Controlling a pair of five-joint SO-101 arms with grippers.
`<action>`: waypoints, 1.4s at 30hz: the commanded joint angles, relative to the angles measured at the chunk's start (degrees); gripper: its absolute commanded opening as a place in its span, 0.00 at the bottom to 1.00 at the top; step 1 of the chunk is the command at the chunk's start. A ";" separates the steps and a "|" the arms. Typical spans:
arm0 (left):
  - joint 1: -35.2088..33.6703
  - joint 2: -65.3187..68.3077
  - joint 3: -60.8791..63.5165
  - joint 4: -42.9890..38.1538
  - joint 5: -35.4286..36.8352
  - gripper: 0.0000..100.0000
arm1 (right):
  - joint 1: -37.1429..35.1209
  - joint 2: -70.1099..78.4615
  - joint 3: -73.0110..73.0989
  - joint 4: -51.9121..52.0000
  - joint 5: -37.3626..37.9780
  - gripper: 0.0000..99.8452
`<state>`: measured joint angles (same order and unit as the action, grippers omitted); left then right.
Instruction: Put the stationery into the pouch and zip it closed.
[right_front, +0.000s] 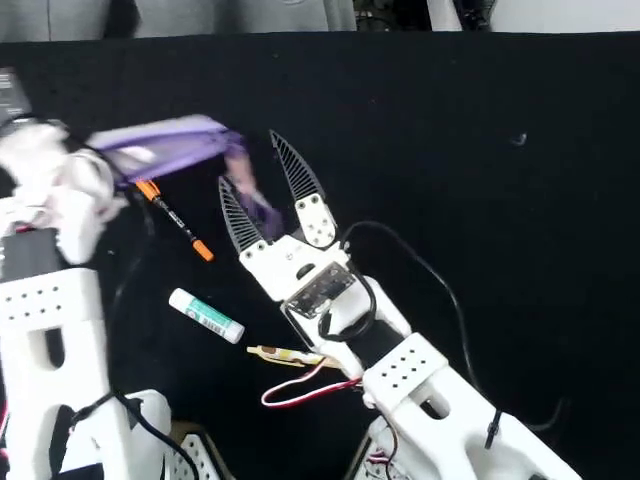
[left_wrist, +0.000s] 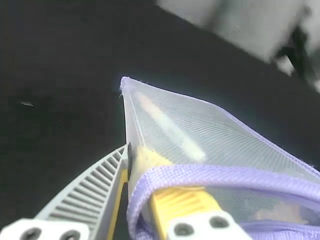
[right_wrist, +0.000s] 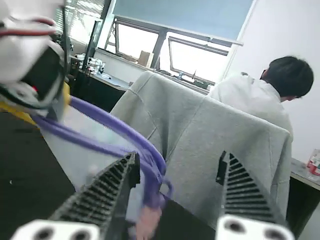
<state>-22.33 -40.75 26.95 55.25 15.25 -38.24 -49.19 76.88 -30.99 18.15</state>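
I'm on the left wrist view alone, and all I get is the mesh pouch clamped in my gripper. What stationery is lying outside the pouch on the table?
Observer: A pen with orange ends lies on the table, right beside the pouch on the side towards the arm bases.
Operator: Anything else down there?
Observer: A white tube with green print lies nearer the arm bases, apart from the pen, with a small yellowish piece next to it.
Operator: Where is the right gripper?
Observer: The right gripper is open at the pouch's free end, its fingers either side of the purple edge.
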 joint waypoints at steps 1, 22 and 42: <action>-5.67 -0.44 -3.47 -4.84 0.18 0.03 | 0.88 -0.40 -2.86 3.43 -4.66 0.24; -19.21 -0.35 -3.12 -11.08 0.62 0.03 | -1.32 39.52 -26.68 16.97 -19.25 0.24; -25.01 -0.35 -4.09 -13.27 0.62 0.03 | -9.05 73.89 -70.11 56.35 -11.08 0.24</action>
<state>-48.35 -40.75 26.95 43.38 15.34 -46.77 22.37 17.19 18.42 6.64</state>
